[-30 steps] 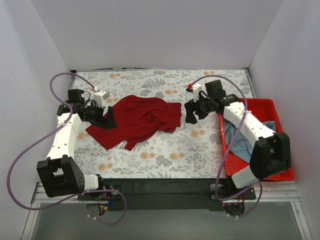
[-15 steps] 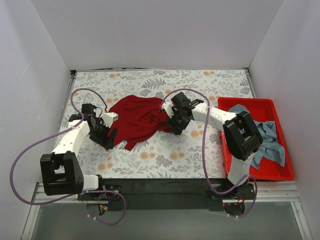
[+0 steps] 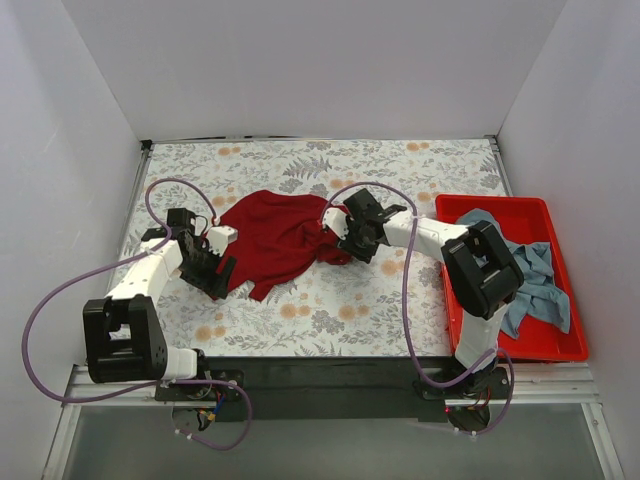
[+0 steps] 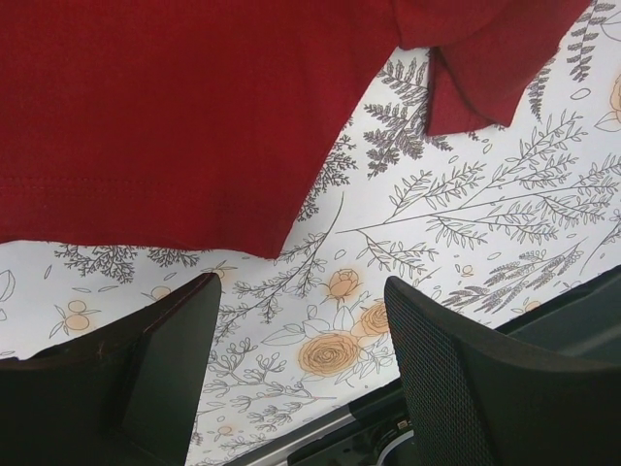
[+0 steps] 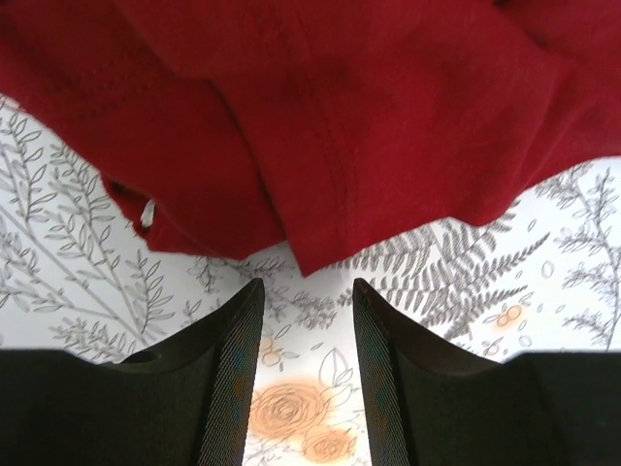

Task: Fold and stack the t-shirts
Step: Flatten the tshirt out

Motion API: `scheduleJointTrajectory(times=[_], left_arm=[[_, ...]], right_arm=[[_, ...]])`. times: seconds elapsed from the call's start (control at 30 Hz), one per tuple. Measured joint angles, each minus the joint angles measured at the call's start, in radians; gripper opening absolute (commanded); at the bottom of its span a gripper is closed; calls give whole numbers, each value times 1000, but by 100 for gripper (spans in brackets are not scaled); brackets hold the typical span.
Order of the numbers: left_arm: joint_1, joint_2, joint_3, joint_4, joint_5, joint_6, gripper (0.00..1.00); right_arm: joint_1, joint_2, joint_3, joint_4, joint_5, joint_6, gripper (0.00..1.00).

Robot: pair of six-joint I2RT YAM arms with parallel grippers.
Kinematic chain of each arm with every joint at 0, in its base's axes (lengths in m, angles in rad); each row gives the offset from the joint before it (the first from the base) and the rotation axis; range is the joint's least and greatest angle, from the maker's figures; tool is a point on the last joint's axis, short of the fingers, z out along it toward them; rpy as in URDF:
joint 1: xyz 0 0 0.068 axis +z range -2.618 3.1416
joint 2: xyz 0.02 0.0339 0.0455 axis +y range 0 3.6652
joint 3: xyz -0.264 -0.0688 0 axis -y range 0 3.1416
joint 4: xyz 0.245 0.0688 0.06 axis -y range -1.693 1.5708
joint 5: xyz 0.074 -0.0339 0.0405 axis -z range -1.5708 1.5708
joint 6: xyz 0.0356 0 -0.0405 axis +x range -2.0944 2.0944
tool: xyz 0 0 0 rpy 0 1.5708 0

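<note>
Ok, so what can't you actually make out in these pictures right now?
Dark red t-shirt: top view, neckline hidden in its own folds; both wrist views cut it off at the frame edges.
Grey-blue t-shirt: top view, partly behind the right arm, inside the red bin.

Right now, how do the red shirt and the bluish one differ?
The dark red t-shirt lies crumpled on the flowered table; the grey-blue t-shirt is bunched in the red bin. The dark red t-shirt spreads wider. Both are unfolded.

White arm links [image 3: 140, 275], black joints [image 3: 125, 340], purple cables [image 3: 404, 300], black textured gripper fingers [image 5: 228, 379]
</note>
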Motion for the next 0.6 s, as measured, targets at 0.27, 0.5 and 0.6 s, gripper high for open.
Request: scheduleJointTrajectory(times=[0.27,0.5,0.6], left_arm=[[0,3,1,6,2,-37,68],[0,11,41,-10,6,-62,68],[0,10,55,-23,10,-39,68]], right_arm=[[0,24,0,81,2,-82,43],[0,51,2,134,25,-129,1],[-6,48,-3,137,27,-132,1]])
